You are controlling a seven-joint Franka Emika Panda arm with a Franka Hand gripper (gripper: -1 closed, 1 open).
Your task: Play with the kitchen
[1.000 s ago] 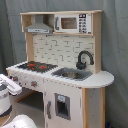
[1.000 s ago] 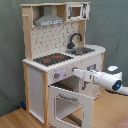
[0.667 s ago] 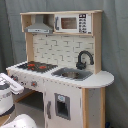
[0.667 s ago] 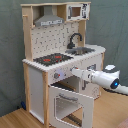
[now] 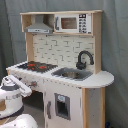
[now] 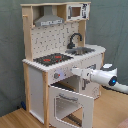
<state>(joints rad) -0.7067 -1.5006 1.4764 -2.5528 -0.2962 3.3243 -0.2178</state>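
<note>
My gripper sits at the front panel of the kitchen, just under the counter edge and right of the knob panel in the second exterior view. Fingers too small and pale against the white front to read, so I cannot tell whether they are apart, closed, or holding anything. Tip looks touching or nearly touching the panel; contact not confirmed.

My arm reaches in level from the second exterior view's right. In the first exterior view only its white body shows, at the lower left, near the hob-side corner.

Oven door hangs open, swung out sideways, window facing out, directly below my gripper. Cavity behind it dark; contents not visible.

Above: black hob with red rings, sink beside it, black faucet behind the sink. Grey hood and microwave shelf on top. The kitchen stands on a wood floor against a grey backdrop.

Step in hand, as I judge it: working the controls or front edge above the open oven.

Next move calls for a small, careful motion, either a fine approach to a knob or a drop to the door's top edge to close it. Risk: clipping the open door on descent.
</note>
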